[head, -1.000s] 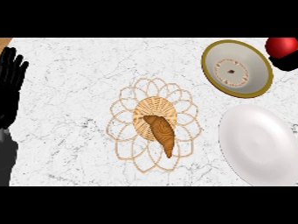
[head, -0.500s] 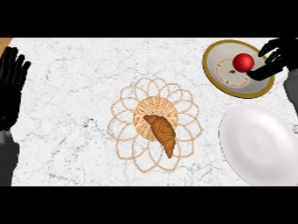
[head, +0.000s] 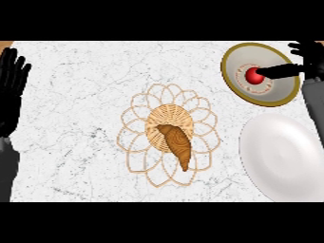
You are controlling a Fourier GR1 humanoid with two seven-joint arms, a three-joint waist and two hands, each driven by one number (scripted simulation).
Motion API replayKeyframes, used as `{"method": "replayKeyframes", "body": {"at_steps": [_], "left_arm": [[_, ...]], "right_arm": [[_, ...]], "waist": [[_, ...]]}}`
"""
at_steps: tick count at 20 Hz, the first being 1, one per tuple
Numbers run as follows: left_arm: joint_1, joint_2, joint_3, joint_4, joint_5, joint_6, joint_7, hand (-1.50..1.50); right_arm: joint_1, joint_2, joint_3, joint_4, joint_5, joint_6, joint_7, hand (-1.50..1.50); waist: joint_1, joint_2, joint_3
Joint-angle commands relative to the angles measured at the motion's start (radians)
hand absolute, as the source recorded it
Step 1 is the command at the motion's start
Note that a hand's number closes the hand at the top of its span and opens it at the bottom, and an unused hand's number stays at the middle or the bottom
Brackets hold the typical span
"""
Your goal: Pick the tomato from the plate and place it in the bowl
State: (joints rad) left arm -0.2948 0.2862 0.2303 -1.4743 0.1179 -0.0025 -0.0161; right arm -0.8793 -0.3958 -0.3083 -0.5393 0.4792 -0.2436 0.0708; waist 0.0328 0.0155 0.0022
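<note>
I rest the tomato [head: 254,75] in the bowl [head: 243,53], upper right, right hand [head: 311,61] fingers barely released; I'd lift straight away, left hand [head: 3,95] relaxed.

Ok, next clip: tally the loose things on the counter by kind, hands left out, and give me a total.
Tomato: 1, the red tomato in the bowl.
Bowl: 1, the olive-rimmed bowl at the far right.
Plate: 1, the white plate at the near right.
Croissant: 1, the brown croissant.
Wicker trivet: 1, the flower-shaped wicker trivet under the croissant.
Total: 5
</note>
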Motion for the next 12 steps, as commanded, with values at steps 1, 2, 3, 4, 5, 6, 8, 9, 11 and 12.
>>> {"method": "replayKeyframes", "body": {"at_steps": [1,2,3,4,5,6,8,9,11,12], "left_arm": [[0.022,-0.016,-0.015,-0.029,0.000,0.002,0.013,0.00],[0.029,-0.029,-0.025,-0.033,-0.012,0.015,0.014,0.00],[0.021,-0.021,-0.001,0.021,-0.011,0.009,-0.048,0.00],[0.013,-0.019,-0.009,0.004,-0.010,0.013,-0.003,0.00],[0.030,0.030,0.023,-0.019,0.025,-0.036,0.008,0.00],[0.007,-0.041,-0.024,0.026,-0.035,0.029,-0.045,0.00],[0.014,-0.001,0.008,-0.032,-0.009,0.021,0.014,0.00],[0.078,0.007,0.012,-0.091,0.017,-0.012,0.024,0.00],[0.051,-0.008,0.019,0.002,-0.003,0.006,-0.029,0.00],[0.020,0.005,0.022,-0.001,0.008,0.002,0.002,0.00]], "right_arm": [[0.003,-0.004,-0.081,0.018,-0.044,-0.152,-0.119,-1.50],[0.005,-0.050,-0.105,0.029,-0.054,-0.157,-0.138,-1.50],[-0.008,-0.050,-0.122,0.028,-0.079,-0.141,-0.149,-1.50],[0.018,-0.079,-0.144,0.043,-0.093,-0.144,-0.181,-1.50],[-0.013,-0.109,-0.170,0.040,-0.107,-0.159,-0.140,-1.50],[-0.004,-0.096,-0.172,0.061,-0.108,-0.183,-0.176,-1.50],[0.025,-0.169,-0.216,0.067,-0.149,-0.135,-0.183,-1.50],[0.076,-0.176,-0.261,0.085,-0.182,-0.158,-0.241,-1.50],[0.131,-0.155,-0.273,0.028,-0.229,-0.108,-0.252,-1.50],[0.133,-0.241,-0.313,0.068,-0.255,-0.048,-0.287,-1.50]], "waist": [[0.002,-0.003,0.000],[0.001,-0.002,0.000],[-0.010,-0.003,-0.001],[-0.011,-0.004,0.000],[-0.004,-0.006,0.000],[-0.014,-0.004,-0.001],[-0.017,-0.009,-0.001],[-0.004,-0.008,0.001],[-0.034,-0.014,-0.002],[-0.029,-0.009,0.000]]}}
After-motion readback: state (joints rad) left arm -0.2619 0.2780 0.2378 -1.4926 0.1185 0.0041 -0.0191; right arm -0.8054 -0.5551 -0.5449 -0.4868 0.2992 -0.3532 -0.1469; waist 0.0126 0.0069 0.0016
